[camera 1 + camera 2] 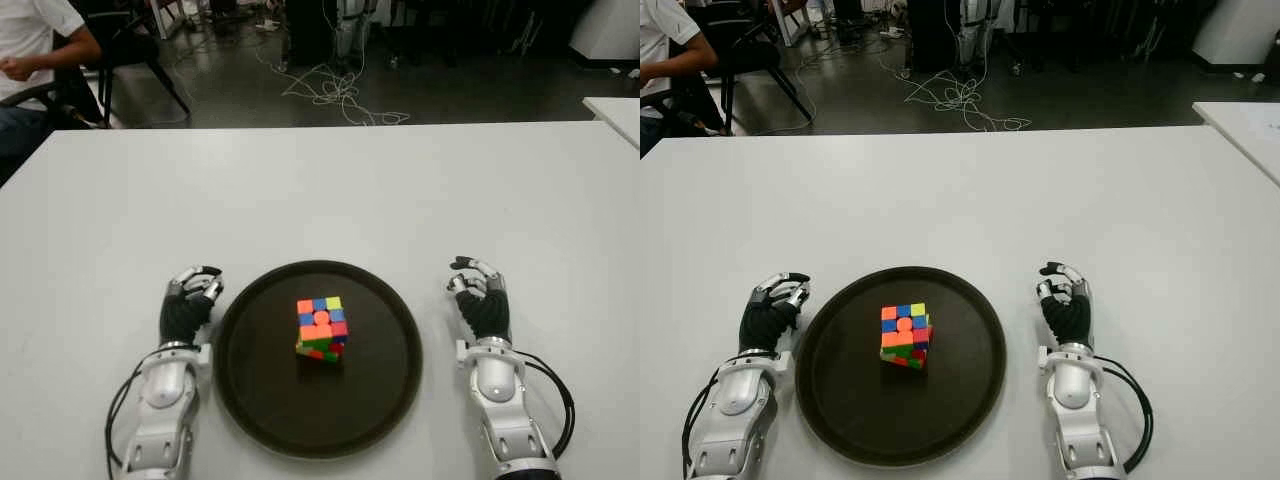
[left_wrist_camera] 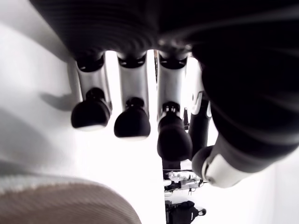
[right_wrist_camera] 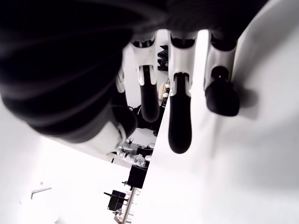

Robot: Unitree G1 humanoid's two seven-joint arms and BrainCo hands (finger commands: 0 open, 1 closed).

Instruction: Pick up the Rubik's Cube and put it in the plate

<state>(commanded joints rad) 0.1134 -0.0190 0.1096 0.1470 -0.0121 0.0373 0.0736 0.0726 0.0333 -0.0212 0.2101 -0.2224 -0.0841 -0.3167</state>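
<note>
The Rubik's Cube (image 1: 321,327) sits inside the round dark plate (image 1: 262,395), slightly above its middle, with its orange, blue and yellow top face showing. My left hand (image 1: 190,300) shows on the white table (image 1: 320,190) just left of the plate's rim. My right hand (image 1: 478,292) shows a little to the right of the rim. Neither hand touches the cube or the plate. In the left wrist view the fingers (image 2: 132,122) hang loosely bent with nothing in them. The right wrist view shows the same of the right fingers (image 3: 180,126).
Bare tabletop stretches beyond the plate to the far edge. A seated person (image 1: 30,45) is past the far left corner. White cables (image 1: 335,95) lie on the floor behind, and another white table (image 1: 615,110) stands at the far right.
</note>
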